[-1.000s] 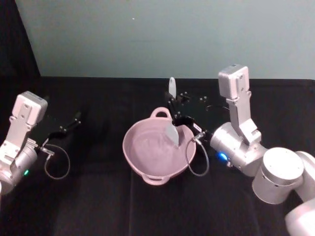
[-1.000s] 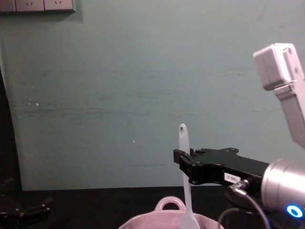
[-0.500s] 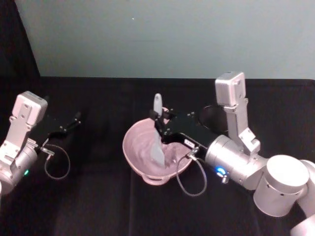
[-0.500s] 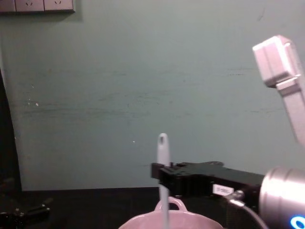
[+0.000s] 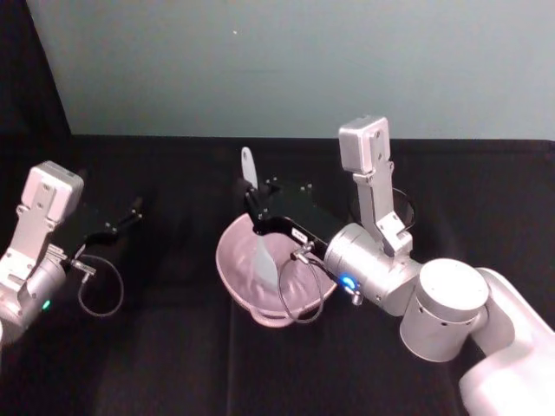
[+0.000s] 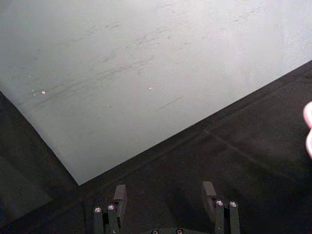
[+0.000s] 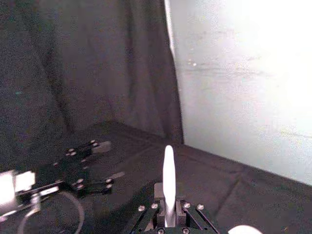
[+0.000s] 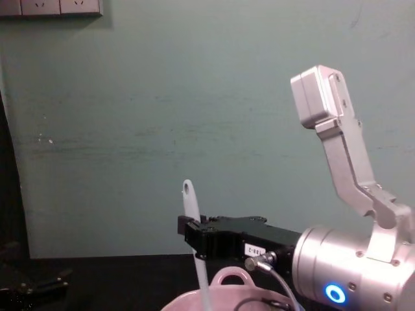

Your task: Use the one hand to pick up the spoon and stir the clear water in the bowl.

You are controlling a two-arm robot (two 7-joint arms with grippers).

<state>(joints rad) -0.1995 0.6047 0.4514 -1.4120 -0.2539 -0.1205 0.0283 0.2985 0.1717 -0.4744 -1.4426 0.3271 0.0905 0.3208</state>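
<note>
Surface: table (image 5: 173, 364) under black cloth, meeting a pale teal wall (image 5: 303, 61) at the back. A black curtain (image 5: 26, 69) hangs at the left, and wall sockets (image 8: 52, 6) sit high on the wall in the chest view.

Pink bowl (image 5: 227, 264): mid-table, loop handle (image 8: 232, 277) on the far rim. Its right half is covered by the right gripper (image 5: 254, 215), that gripper's black body and a grey cable loop (image 5: 299, 299).

White spoon (image 5: 250, 169): near upright, handle end uppermost, blade inside the bowl toward its left side. Whether it reaches water is unclear. Its shaft is clamped between the right gripper's fingers.

Idle left gripper (image 5: 132, 211): parked well to the left, over the cloth, fingers apart.
</note>
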